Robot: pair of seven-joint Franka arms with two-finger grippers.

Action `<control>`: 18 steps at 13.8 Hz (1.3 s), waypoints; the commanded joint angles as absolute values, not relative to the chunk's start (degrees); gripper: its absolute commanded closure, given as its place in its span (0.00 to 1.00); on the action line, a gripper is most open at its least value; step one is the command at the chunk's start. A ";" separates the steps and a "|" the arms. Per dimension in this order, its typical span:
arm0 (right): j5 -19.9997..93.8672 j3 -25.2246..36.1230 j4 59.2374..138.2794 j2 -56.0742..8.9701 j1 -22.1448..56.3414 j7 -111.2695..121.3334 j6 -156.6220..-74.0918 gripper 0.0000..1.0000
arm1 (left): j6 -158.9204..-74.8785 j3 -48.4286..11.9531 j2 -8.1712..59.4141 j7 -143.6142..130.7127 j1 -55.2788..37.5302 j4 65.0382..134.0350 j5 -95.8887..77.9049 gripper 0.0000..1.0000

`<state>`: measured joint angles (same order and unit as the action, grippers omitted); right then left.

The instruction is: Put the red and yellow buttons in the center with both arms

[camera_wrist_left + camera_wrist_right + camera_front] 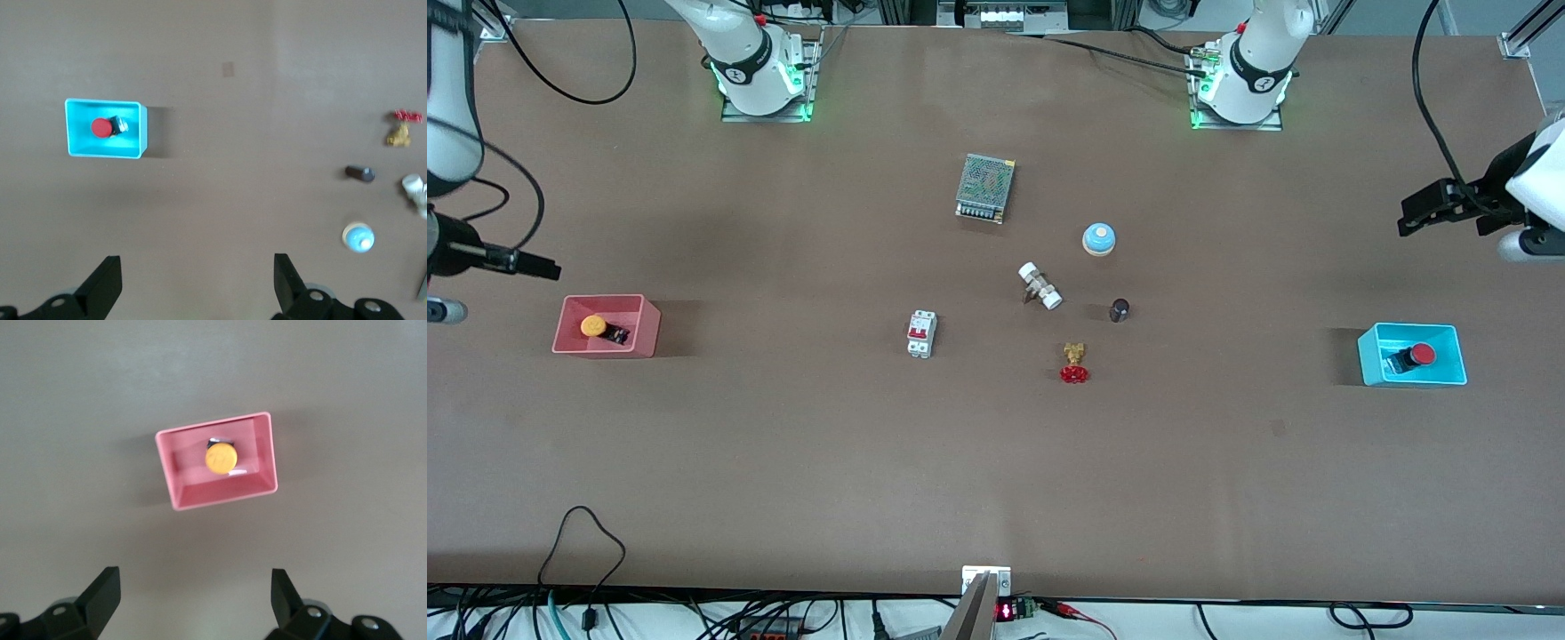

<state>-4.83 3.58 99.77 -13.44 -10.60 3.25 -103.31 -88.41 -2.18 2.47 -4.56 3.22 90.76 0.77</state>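
The yellow button (594, 326) lies in the pink bin (649, 331) at the right arm's end of the table; the right wrist view shows its cap (221, 457) inside the bin (267, 453). The red button (1421, 355) lies in the cyan bin (1369, 357) at the left arm's end, also in the left wrist view (101, 127). My right gripper (551, 267) hangs open and empty over the bare table beside the pink bin (193, 597). My left gripper (1405, 218) hangs open and empty over the table beside the cyan bin (198, 280). The brown center (996, 418) holds neither button.
Around the middle lie a mesh-covered power supply (985, 188), a blue-domed bell (1099, 239), a white-capped fitting (1040, 285), a dark cylinder (1120, 309), a brass valve with a red handwheel (1074, 363) and a white circuit breaker (921, 333).
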 commanded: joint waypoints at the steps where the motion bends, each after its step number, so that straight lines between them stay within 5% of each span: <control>1: -5.71 2.99 99.32 -16.33 -11.34 3.78 -106.16 0.00 | -87.54 -2.20 4.74 -12.55 2.99 87.19 0.09 0.00; 9: -5.89 3.08 99.40 -26.62 -13.44 5.80 -115.84 0.00 | -88.67 -1.84 11.94 1.30 8.17 86.84 8.58 0.00; 18: -5.89 2.99 99.58 -31.11 -13.98 7.38 -118.47 0.00 | -111.07 -2.54 25.56 11.34 16.50 92.45 11.25 0.00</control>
